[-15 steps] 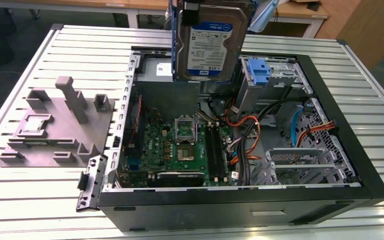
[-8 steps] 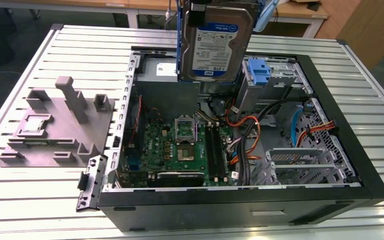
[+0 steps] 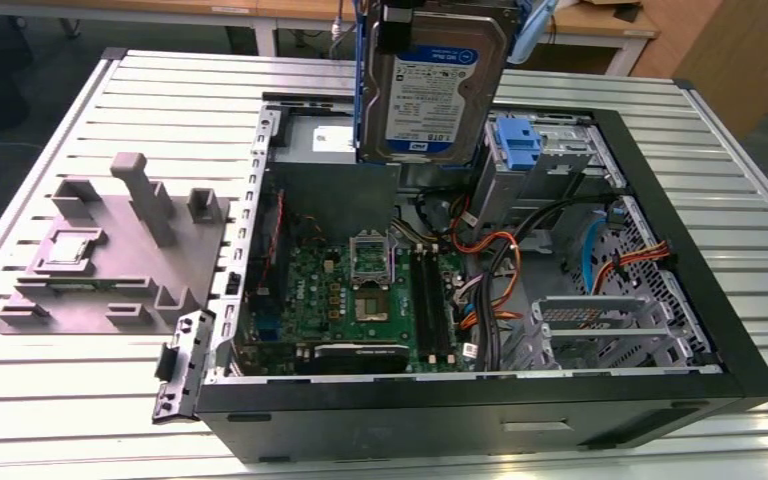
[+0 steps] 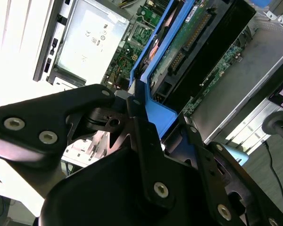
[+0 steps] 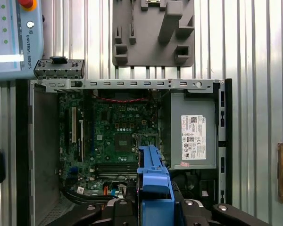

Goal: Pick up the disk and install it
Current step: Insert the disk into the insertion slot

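In the exterior view, the disk (image 3: 427, 85) hangs below my wrist with its long axis upright, above the open computer case (image 3: 491, 405). In the second wrist view, my gripper (image 4: 144, 110) pinches its blue frame. In the first wrist view, it points down toward the motherboard (image 5: 113, 136).

Open PC case (image 3: 491, 420) on slatted table (image 3: 64, 400); mobo (image 3: 357, 300) inside; grey fixture (image 3: 104, 260) beside case, exterior view's left.

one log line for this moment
gripper: shut on disk | disk: held upright over open case | installed: not yet
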`<state>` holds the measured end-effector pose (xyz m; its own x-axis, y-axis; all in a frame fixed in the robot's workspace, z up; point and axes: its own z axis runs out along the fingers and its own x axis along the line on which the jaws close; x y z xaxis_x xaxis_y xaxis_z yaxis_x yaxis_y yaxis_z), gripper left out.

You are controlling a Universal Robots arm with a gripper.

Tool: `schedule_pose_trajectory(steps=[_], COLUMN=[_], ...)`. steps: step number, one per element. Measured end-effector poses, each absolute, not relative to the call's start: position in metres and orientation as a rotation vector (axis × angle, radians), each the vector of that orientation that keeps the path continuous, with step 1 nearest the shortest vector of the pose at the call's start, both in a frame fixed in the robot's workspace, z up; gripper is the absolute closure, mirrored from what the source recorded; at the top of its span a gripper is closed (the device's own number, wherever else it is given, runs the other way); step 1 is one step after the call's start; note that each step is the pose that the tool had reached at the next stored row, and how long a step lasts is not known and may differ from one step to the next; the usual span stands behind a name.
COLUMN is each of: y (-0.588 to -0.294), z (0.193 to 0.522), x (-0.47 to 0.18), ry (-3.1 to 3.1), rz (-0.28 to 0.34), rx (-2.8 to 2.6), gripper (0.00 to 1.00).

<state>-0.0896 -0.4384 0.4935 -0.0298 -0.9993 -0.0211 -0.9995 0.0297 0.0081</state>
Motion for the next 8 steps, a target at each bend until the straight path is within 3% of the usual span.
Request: schedule_pose_trajectory(steps=[8], y=[-0.4451], z=[0.4932], x=[-0.0895], ry=[2.247], rz=[0.032], rx=[-2.181], gripper=[0.64])
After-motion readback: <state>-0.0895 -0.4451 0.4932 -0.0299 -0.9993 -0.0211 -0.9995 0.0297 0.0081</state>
